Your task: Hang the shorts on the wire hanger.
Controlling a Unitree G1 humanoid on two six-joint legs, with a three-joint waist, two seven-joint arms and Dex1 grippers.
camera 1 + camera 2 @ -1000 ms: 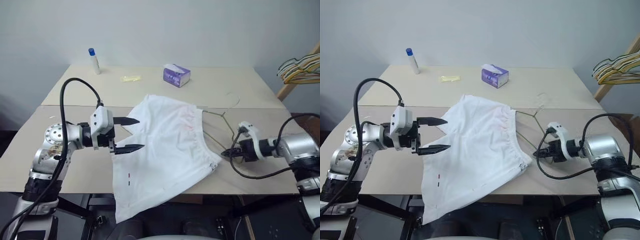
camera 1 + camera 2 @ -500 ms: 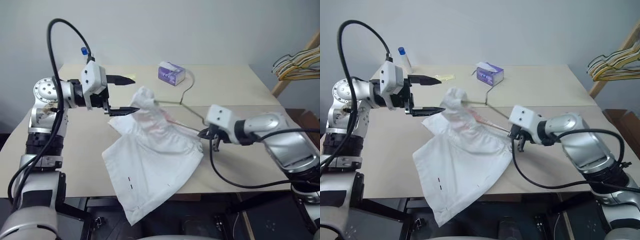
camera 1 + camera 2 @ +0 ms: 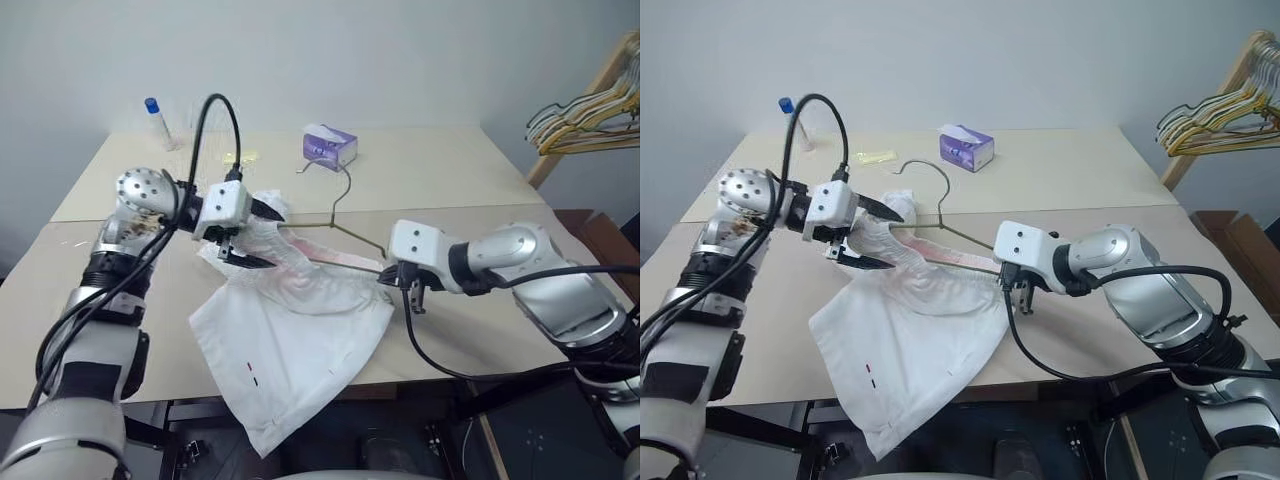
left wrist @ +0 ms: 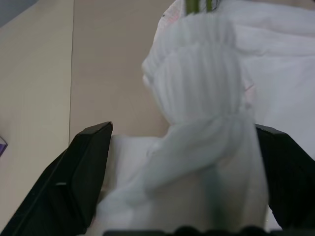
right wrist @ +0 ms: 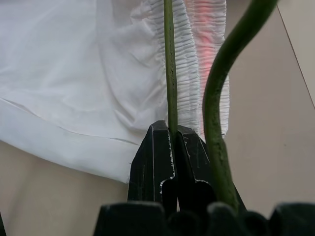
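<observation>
The white shorts [image 3: 290, 330] lie on the table, one leg hanging over the front edge and the gathered waistband [image 4: 206, 98] bunched up and lifted. The thin wire hanger [image 3: 345, 240] runs through that waistband, its hook [image 3: 925, 170] pointing toward the back. My right gripper [image 5: 170, 142] is shut on the hanger's wire beside the shorts' right edge. My left gripper [image 3: 258, 236] is open, with its fingers [image 4: 83, 172] on either side of the raised waistband at the hanger's left end.
A purple tissue box [image 3: 330, 147], a blue-capped bottle [image 3: 153, 118] and a small yellow item [image 3: 240, 157] stand at the back of the table [image 3: 480, 170]. A bunch of hangers [image 3: 580, 110] hangs on a wooden rack at far right.
The right gripper lifted the hanger off the table and swung left, raising the waistband. The left gripper rose, then came forward and down until its fingers straddle the bunched waistband. The camera shifted.
</observation>
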